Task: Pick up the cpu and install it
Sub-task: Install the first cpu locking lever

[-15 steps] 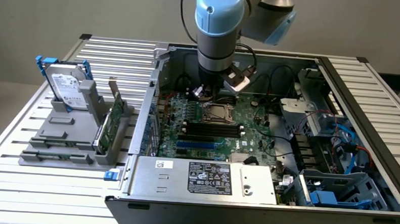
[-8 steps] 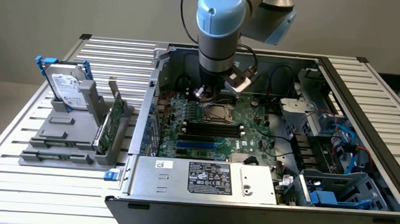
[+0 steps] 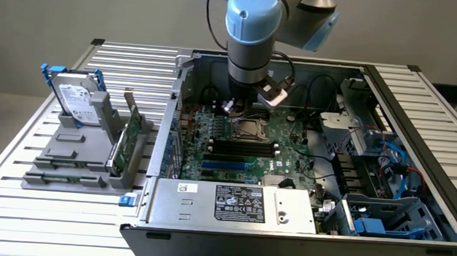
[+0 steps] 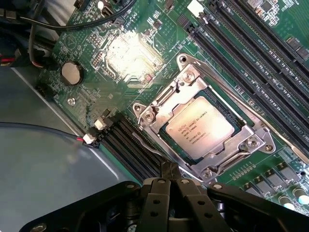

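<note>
The cpu (image 4: 200,126) lies flat in its socket, ringed by a silver metal frame (image 4: 166,104), on the green board (image 4: 91,94) inside the open computer case (image 3: 285,252). Just beside it the fingers (image 4: 161,193) are pressed together and hold nothing; the arm (image 3: 252,42) stands above the socket. On the slatted bench (image 3: 24,211), at the exterior view's left, a hard drive (image 3: 77,104) stands in a grey rack (image 3: 65,155).
</note>
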Available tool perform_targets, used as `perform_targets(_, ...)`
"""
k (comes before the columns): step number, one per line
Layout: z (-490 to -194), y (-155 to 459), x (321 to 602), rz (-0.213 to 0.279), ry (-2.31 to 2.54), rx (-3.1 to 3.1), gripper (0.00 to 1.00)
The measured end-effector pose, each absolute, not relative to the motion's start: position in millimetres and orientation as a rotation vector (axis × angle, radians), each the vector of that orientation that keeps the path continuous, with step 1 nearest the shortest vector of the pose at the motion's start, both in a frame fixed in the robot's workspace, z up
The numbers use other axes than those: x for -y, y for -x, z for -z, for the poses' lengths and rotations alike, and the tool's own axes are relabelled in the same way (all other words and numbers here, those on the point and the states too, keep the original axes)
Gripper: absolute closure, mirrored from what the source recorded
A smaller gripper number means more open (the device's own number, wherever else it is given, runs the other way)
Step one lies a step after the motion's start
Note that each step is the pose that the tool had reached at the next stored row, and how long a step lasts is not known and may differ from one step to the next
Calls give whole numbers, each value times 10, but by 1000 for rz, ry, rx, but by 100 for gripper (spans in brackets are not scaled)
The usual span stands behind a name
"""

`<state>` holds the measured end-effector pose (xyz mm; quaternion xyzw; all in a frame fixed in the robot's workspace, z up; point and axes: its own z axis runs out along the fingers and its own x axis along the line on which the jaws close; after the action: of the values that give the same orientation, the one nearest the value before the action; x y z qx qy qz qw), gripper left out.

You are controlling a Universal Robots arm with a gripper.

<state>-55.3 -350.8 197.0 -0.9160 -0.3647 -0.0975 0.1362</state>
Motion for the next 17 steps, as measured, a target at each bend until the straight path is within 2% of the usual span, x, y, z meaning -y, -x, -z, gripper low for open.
perform_targets(17,-1950,433,3507,279,2657,1061,89)
